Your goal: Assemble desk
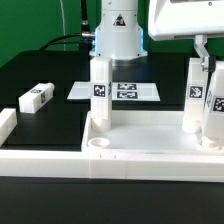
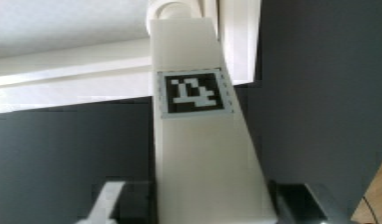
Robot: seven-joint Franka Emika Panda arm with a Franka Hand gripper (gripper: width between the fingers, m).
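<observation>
Desk top [image 1: 50, 162] lies flat on the black table [image 1: 40, 70] at 6 o'clock of the exterior view, rim up, with a round socket [image 1: 97, 145] showing in one corner. Corner leg [image 1: 100, 90] stands upright just past that socket, toward 12 o'clock. At 3 o'clock, second leg [image 1: 194, 100] and third leg [image 1: 216, 108] stand upright and close together under the gripper [image 1: 205, 62]. I cannot tell from here which of the 2 it has. In the wrist view the gripper [image 2: 202, 200] is clamped on the held leg [image 2: 193, 130], with 1 finger on each side and the tag facing the camera. Loose leg [image 1: 37, 97] lies flat at 9 o'clock, well apart from the desk top. Marker board [image 1: 115, 91] lies behind, near centre.
</observation>
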